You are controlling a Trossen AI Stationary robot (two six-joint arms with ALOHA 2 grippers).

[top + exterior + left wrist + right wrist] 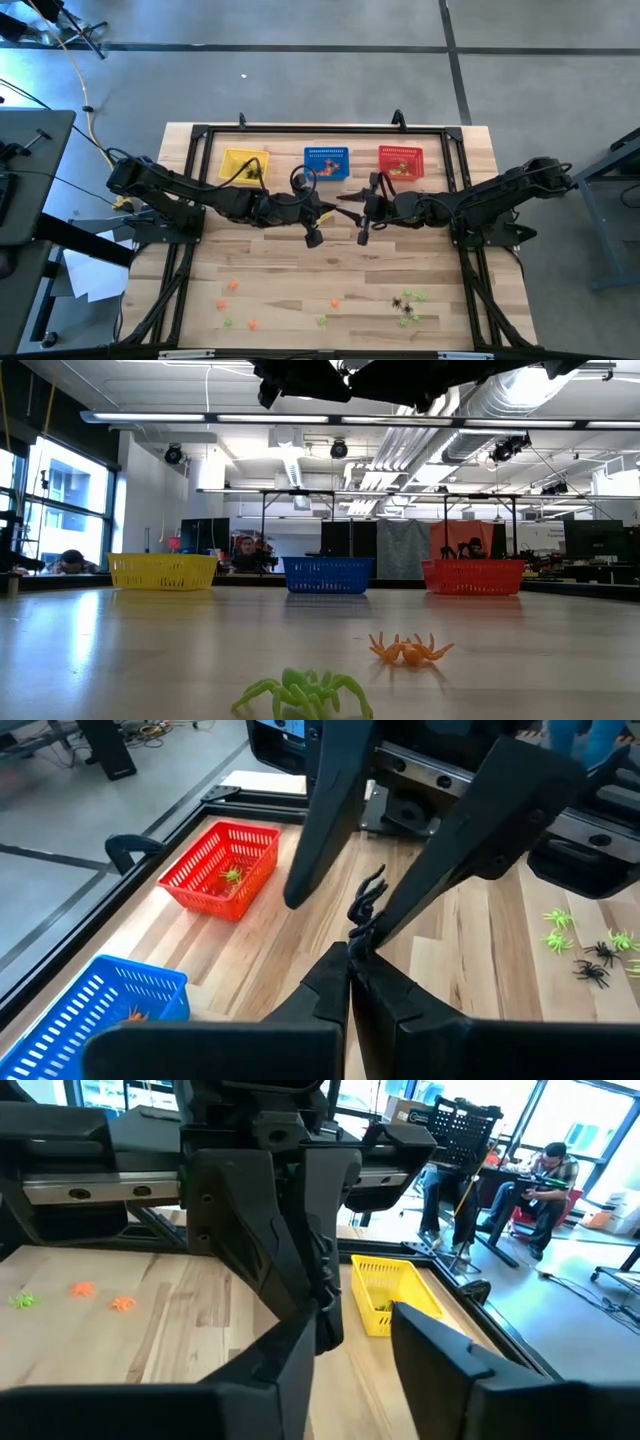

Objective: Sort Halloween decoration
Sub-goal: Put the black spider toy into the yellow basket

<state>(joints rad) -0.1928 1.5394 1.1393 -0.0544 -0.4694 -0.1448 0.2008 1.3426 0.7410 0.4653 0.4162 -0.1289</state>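
A black spider trinket [366,906] hangs in mid-air above the table's middle, in front of the blue basket [326,162]. My left gripper [350,965], reaching in from the table's left, is shut on it. My right gripper [355,1365] comes from the table's right and is open. Its two fingers [330,810] stand on either side of the spider; whether one touches it I cannot tell. More trinkets lie near the front edge: orange ones [231,285], light green ones [322,320] and black ones [405,303]. My left gripper pinches the black spider's lower end [358,936] between its two fingertips. The fingers come roughly level from the table's left, slanting a little down. The spider sticks out beyond the fingertips, its legs free, lifted well clear of the table.
A yellow basket [244,165], the blue one and a red basket [400,160] stand in a row along the far edge. The red one holds a green trinket [232,877]. A green spider [305,693] and an orange one [410,650] lie close to the low camera.
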